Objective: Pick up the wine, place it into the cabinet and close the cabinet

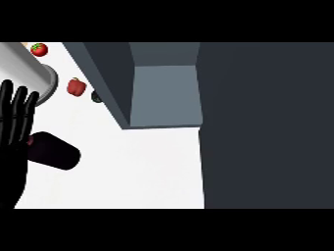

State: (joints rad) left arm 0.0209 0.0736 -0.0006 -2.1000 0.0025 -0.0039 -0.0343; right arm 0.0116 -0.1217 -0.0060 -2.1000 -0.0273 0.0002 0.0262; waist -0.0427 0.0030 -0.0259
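One hand shows for us, the left hand (3, 142), black, well to the left of the cabinet (162, 93) and hard against the view's left edge. Its fingers (14, 105) stand straight and close together, pointing up the view, and none of them curls round anything. We see no grasp: the hand is spread flat and has hold of nothing. Our right hand does not show at all.

The wine (52, 150) is a dark maroon, round-ended shape on the white counter (140, 166), left of the cabinet and lower in the view than the cabinet's opening. Its left end disappears behind the edge of the left hand, so the two overlap from where we look; we cannot tell whether they touch.

The cabinet stands open. We see a lighter grey inner face, with darker grey walls above it and on its left. To the right of that opening a large dark panel (274, 125) fills the rest of the view from top to bottom.

Left of the cabinet and higher in the view, a red pepper (76, 87) lies on the counter. Just beside the cabinet's left wall sits a small dark thing (96, 96), partly hidden, which we cannot identify. Further left still, a pale grey cylinder (17, 68) slants in from the upper left corner, ending just above the fingertips. A small red fruit with a green top (39, 49) sits by its upper edge.
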